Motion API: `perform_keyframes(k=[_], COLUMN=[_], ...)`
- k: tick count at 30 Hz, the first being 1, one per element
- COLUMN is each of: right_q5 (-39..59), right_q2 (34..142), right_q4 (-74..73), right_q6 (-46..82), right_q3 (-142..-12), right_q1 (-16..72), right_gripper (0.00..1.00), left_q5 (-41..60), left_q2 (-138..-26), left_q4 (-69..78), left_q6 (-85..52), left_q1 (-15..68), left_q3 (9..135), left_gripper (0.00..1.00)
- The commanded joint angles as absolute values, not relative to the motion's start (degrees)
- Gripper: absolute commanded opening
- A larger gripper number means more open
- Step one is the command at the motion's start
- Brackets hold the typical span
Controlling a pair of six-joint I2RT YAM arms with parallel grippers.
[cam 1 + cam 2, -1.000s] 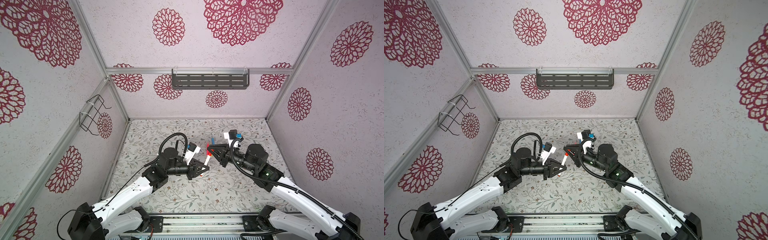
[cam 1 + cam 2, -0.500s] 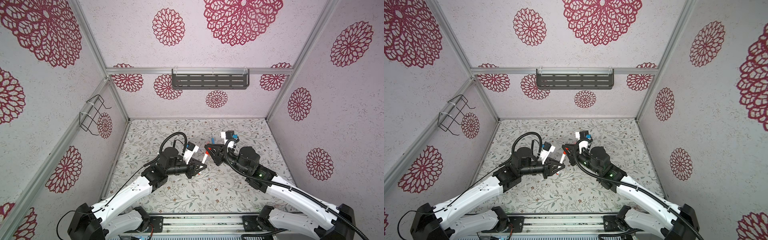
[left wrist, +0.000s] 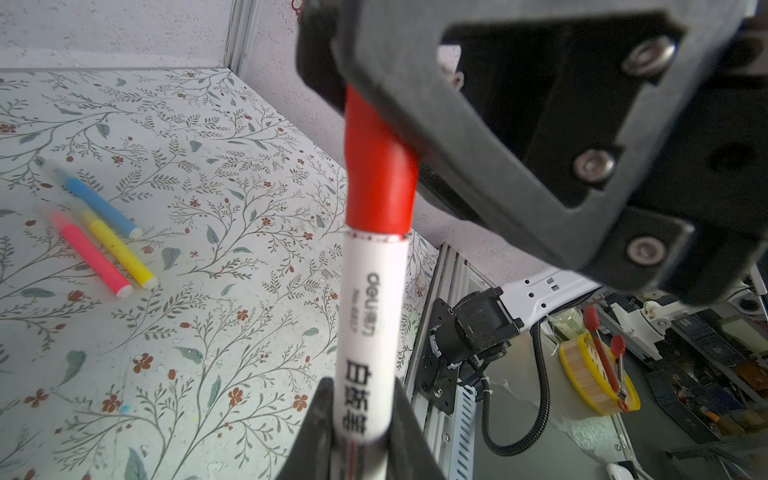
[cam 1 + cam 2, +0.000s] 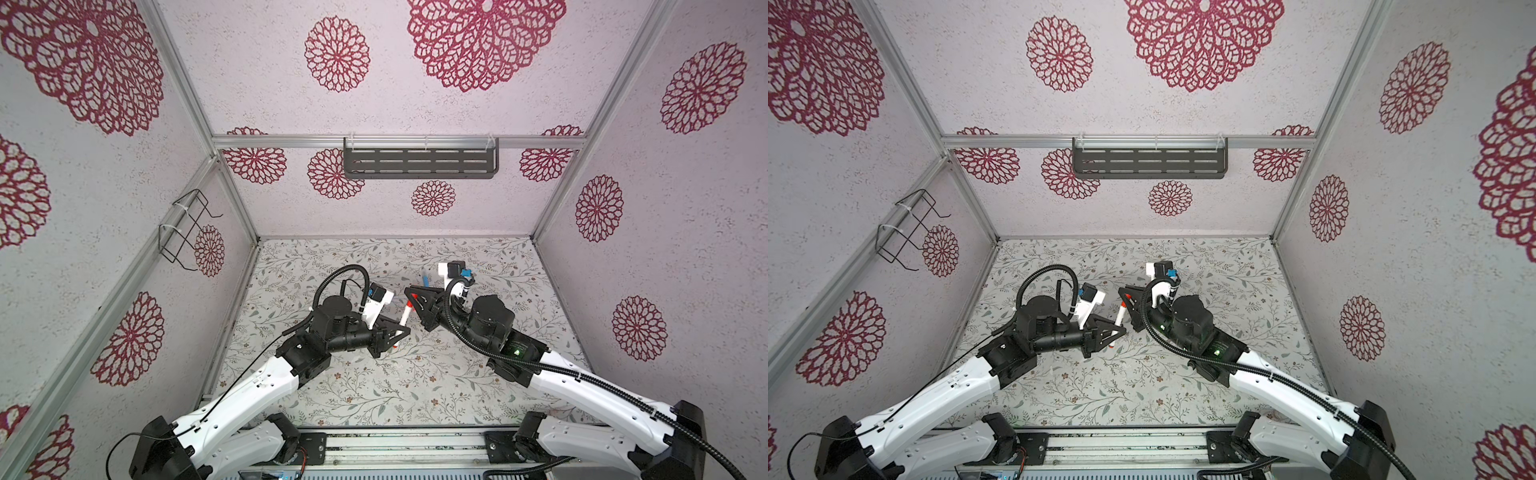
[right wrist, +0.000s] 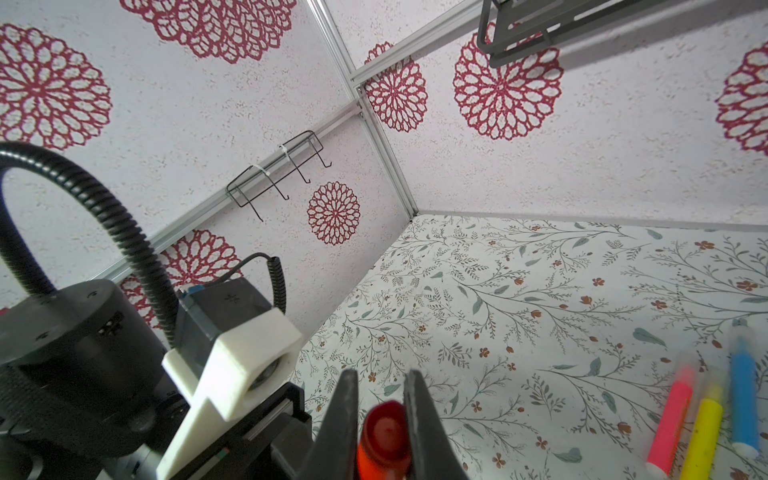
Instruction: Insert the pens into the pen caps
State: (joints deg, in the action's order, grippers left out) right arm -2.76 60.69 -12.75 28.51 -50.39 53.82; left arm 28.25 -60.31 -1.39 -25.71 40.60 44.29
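Alignment: white pen (image 3: 370, 316) is hanging above floral mat (image 4: 374, 386) between both claws | left gripper (image 3: 360, 392) is clamping its barrel | right gripper (image 5: 382, 380) is pinching red cap (image 5: 384, 432), coaxial on pen's far end | cap is looking seated | any push is running straight along pen

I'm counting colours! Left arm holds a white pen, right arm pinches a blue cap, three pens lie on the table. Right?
Almost. The cap in the right end effector is red, not blue; the right wrist view shows it. The left end effector does hold the white pen, and three pens lie on the table.
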Motion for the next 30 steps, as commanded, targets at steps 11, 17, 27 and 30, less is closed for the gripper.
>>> perform_keyframes(k=[11, 17, 27, 30], right_q5=[17.28, 17.33, 12.36, 8.51], right_q2=[60.67, 57.91, 54.14, 53.87], right_q4=[11.77, 11.36, 14.04, 14.61], right_q6=[17.09, 13.71, 12.52, 12.82], right_q3=[-58.78, -62.63, -61.71, -61.35], right_q1=[59.68, 59.42, 58.49, 58.33], right_gripper=[0.41, 0.58, 0.59, 0.59], left_q5=[14.74, 14.11, 12.91, 13.07], left_q2=[-62.23, -59.97, -57.92, -58.18], left_q4=[15.79, 15.28, 13.75, 13.8], left_q6=[-29.45, -29.45, -28.93, -28.99], left_q1=[34.89, 35.03, 34.98, 35.03], left_q3=[46.66, 42.97, 41.37, 41.7], left_gripper=[0.0, 0.0, 0.0, 0.0])
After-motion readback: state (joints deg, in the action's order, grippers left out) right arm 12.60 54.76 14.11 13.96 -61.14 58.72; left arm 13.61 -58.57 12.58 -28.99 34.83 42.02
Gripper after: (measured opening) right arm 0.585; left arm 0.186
